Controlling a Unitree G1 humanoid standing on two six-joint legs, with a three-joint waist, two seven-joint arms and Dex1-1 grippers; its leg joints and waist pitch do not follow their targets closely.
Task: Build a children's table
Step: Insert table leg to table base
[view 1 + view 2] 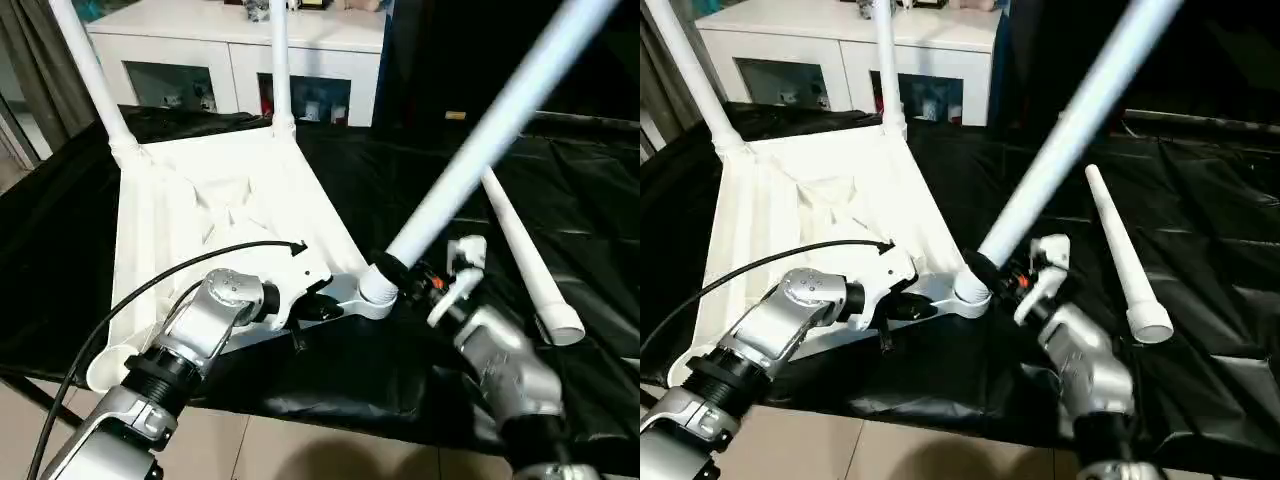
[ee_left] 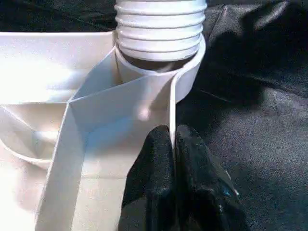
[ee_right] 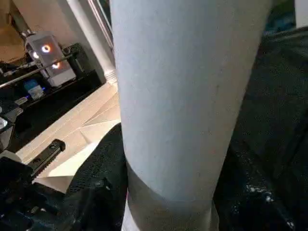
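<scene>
Left pincer: pinched on tabletop rib
Right pincer: clamped round slanting leg
Legs: four; two upright far, one loose on desk

Bare cloth beside leaning leg

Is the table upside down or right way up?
Upside down: the tabletop lies ribbed side up, with legs pointing upward.

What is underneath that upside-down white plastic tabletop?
The white plastic tabletop lies ribs-up on a black cloth-draped work table, whose cloth shows all around it. What lies directly beneath the tabletop is covered.
</scene>
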